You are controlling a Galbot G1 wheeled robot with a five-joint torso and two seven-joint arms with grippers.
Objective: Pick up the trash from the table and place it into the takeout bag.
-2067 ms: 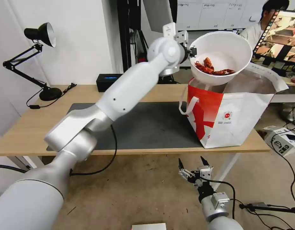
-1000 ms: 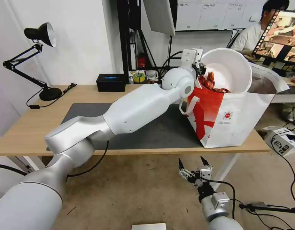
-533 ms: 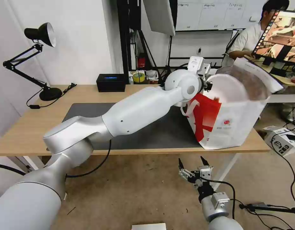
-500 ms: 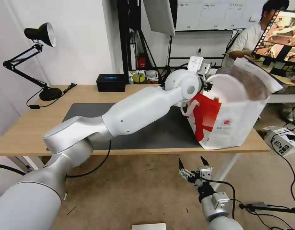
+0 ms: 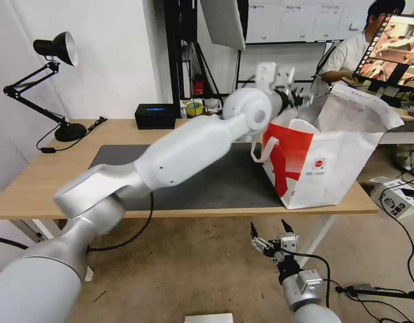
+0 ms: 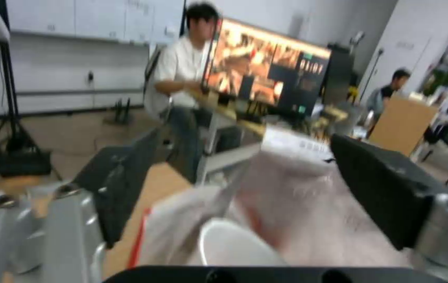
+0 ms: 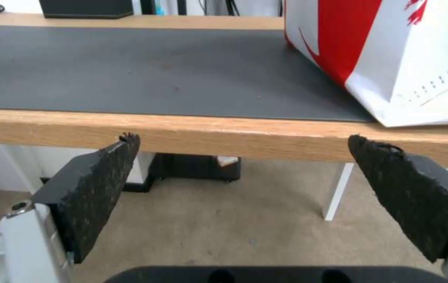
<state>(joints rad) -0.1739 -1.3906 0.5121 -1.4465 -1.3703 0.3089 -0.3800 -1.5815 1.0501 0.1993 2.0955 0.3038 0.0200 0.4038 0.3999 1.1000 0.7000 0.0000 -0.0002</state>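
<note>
The red-and-white takeout bag (image 5: 332,170) stands on the right end of the table (image 5: 36,179), partly on the dark grey mat (image 5: 229,188). The white bowl (image 5: 307,125) sits inside it, its rim showing at the mouth. My left gripper (image 5: 301,96) hovers open just above the bag's mouth. In the left wrist view that gripper (image 6: 245,136) holds nothing, with the bowl (image 6: 234,247) and the bag's lining (image 6: 297,196) below it. My right gripper (image 5: 273,231) hangs open below the table's front edge; its wrist view shows the gripper (image 7: 245,140) facing that edge.
A black desk lamp (image 5: 58,80) stands at the table's back left and a small black box (image 5: 155,115) at the back middle. A person sits at a monitor (image 5: 395,45) behind the bag. A carton (image 5: 397,197) and cables lie on the floor at right.
The left arm lowered the bowl into the bag and let go of it. Its gripper is now open and has risen above the bag's mouth. The right arm has not moved.
</note>
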